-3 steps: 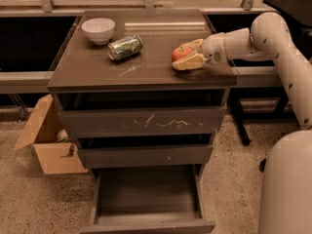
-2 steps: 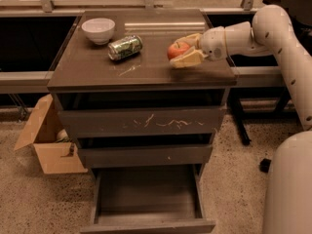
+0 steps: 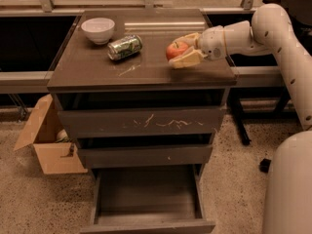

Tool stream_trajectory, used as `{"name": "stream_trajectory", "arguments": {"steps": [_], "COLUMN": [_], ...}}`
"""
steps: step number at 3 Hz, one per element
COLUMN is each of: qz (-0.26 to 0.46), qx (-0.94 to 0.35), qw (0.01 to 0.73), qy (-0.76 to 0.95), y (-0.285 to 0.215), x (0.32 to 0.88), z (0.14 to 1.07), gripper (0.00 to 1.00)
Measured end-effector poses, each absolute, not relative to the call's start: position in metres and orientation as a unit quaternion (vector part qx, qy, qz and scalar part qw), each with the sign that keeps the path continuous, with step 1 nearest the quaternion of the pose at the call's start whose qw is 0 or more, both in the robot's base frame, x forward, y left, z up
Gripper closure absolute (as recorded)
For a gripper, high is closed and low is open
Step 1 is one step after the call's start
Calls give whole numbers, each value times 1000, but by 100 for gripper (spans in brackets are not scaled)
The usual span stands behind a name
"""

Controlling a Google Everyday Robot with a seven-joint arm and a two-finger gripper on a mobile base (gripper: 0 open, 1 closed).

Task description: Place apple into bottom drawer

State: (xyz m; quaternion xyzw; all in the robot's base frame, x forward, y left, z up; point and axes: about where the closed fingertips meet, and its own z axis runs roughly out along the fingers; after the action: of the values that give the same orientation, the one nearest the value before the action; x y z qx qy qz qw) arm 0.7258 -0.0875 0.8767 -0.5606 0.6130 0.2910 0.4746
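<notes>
Camera view: right of the can (image 3: 125,47), the gripper (image 3: 179,51) has its jaws clamped across the apple (image 3: 174,48), probably firm, light and slippery-skinned.

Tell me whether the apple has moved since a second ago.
Yes. The apple, held in the gripper, has shifted left, toward the can on the cabinet top.

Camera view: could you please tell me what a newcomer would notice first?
Over the right of the cabinet top, the gripper grips a red apple. Below, the bottom drawer stands pulled open. A can lies beside a white bowl at the top's left.
</notes>
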Motion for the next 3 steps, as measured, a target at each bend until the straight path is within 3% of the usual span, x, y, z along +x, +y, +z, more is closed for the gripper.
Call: {"name": "stream_trajectory", "arguments": {"steps": [1,3], "qz": [293,298], "qx": [-571,-615], "qw": [468,411], "qy": [608,604], "y": [-81,-69], "x": [708,590], "z": [876,856], "gripper": [100,100]}}
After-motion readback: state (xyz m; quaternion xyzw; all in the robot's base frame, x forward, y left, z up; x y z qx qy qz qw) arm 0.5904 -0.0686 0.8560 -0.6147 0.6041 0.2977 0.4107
